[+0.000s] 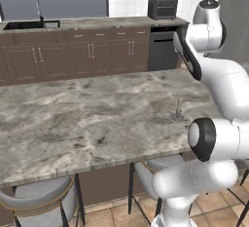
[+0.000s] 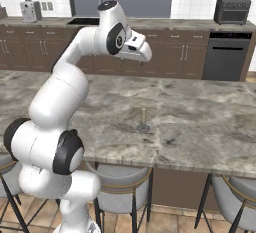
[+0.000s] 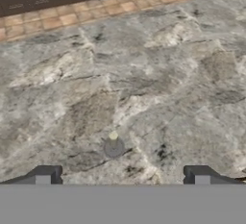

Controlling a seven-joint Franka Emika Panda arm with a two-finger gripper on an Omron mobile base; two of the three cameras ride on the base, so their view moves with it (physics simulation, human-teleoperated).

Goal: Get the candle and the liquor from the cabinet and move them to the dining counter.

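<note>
candle (image 2: 143, 119) upright on counter (image 2: 210, 122), near its stool-side edge, delivered | tool (image 3: 122, 176) above candle, wide, holding nothing | liquor pending

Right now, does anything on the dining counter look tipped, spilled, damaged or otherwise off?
Nothing stands out. The candle stands upright in its candlestick on the dining counter, apart from the open gripper raised above it. No spill or damage shows on the marble.

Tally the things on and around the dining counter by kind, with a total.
Candle: 1, upright on the dining counter.
Bar stools: at least 3 partly seen at the near edge.
Liquor bottles: 0.
Total: 4.
</note>
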